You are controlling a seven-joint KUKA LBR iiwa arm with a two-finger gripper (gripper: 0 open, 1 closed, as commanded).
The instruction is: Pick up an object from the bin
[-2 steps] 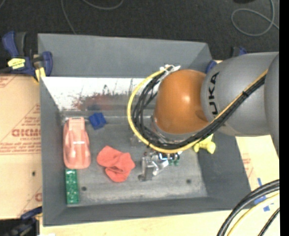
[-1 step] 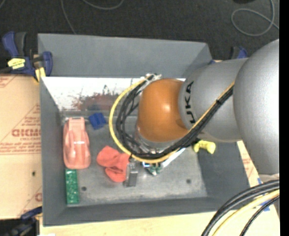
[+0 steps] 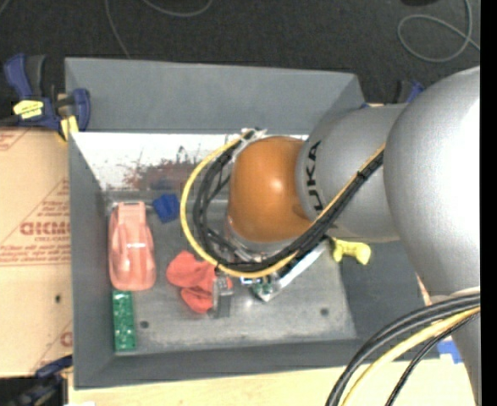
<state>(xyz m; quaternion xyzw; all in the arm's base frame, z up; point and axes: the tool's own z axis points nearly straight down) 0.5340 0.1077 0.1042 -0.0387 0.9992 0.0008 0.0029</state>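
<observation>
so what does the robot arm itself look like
A bulky silver-grey arm with rounded links and dark lettering reading UKA. A glossy orange dome cover caps its wrist, with yellow and black cables looping round it.

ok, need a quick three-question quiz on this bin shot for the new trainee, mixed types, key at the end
1. True or false: the long pink thing lies along the left side of the bin.
2. The crumpled thing beside the gripper is: A red, B green, C blue.
3. What colour is the small thing at the bin's right side, next to the arm?

Key: 1 true; 2 A; 3 yellow.
</observation>
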